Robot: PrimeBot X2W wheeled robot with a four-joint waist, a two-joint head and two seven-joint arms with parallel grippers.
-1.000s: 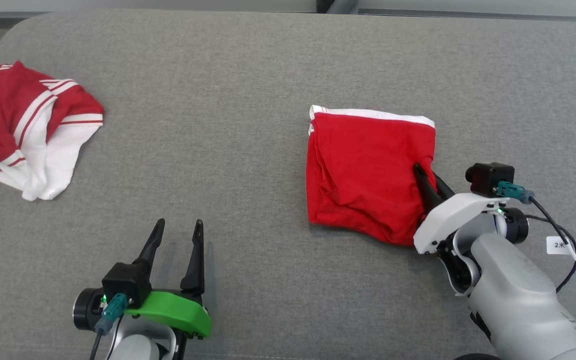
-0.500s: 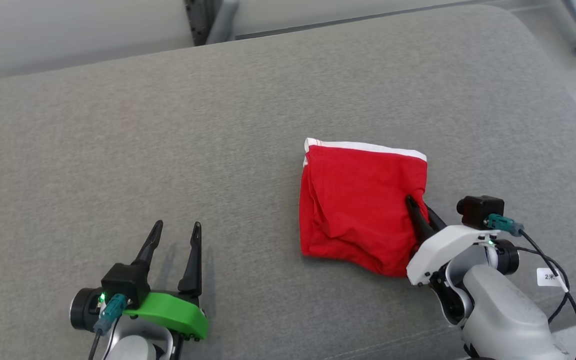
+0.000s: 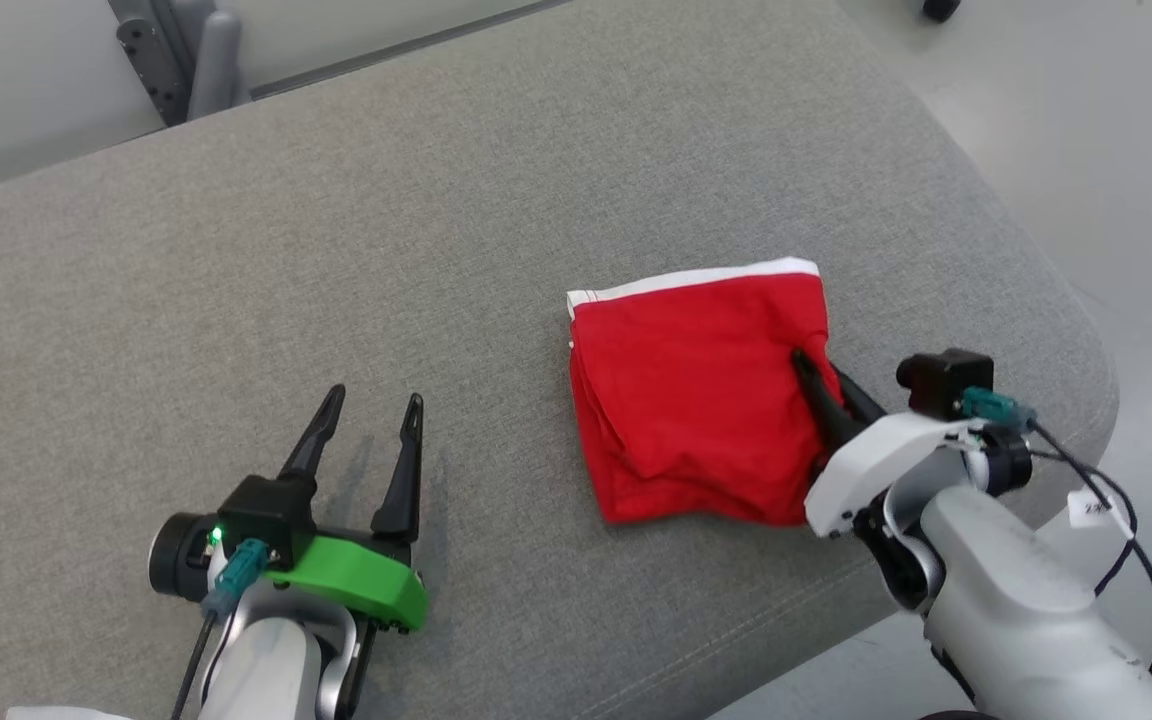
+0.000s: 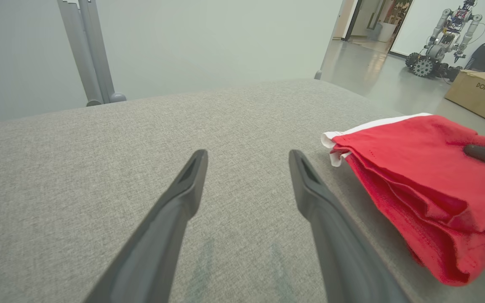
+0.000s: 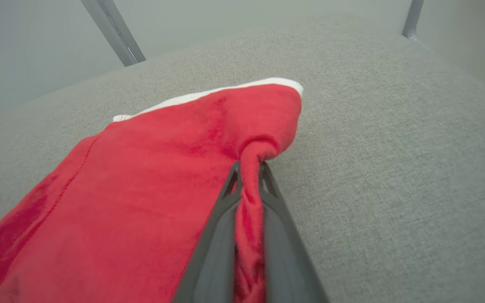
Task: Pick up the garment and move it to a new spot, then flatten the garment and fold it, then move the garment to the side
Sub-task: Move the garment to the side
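1. Garment [image 3: 696, 400]: a red folded piece with a white band, lying on the grey table [image 3: 336, 200] close to its right end, in front of the right gripper [image 3: 814, 362].
2. Right fingers [image 5: 221, 219] are pressed together on a twisted fold at the garment's near right corner; the rest of the cloth rests on the table.
3. Left gripper [image 3: 376, 395] hovers low over bare table, well apart from the garment, its fingers spread wide and holding nothing.
4. Change over the last second: the head camera has swung right, bringing the table's rounded right end and the floor into view. The pinch has stayed the same, and the garment has turned slightly against the table's far edge.
5. Meaning, as a judgement: the folding looks finished, and the robot seems to be turning to drag the garment aside, the last step.
6. Direction: the white-banded edge points away from the robot, tilted a little. The fold is nearly square, so no long axis stands out.
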